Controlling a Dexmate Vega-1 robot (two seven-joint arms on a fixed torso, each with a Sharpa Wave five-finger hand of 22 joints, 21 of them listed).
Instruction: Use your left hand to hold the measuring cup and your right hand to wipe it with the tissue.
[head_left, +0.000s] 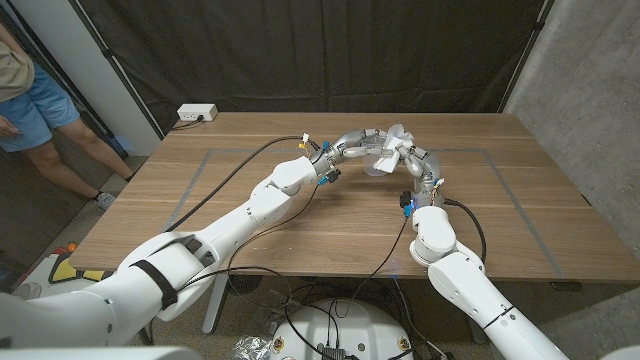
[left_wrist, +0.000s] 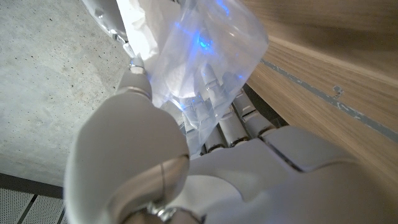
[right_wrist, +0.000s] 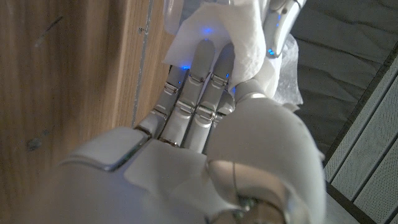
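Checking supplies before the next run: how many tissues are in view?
1: the tissue is held in the right robot hand, against the measuring cup above the table's middle. More may be hidden behind the hands.

In the head view my left hand (head_left: 352, 140) and my right hand (head_left: 405, 160) meet over the table, and the clear measuring cup (head_left: 385, 168) between them is mostly hidden behind my fingers and the tissue (head_left: 392, 150), too small there to make out its rim or handle. From my left wrist the measuring cup (left_wrist: 211, 56) runs off the picture's edge and is blurred by blue glare, so I cannot tell where my fingers (left_wrist: 214, 115) actually touch it. From my right wrist the tissue (right_wrist: 217, 37) lies behind my fingertips and is cut off at the frame's edge.
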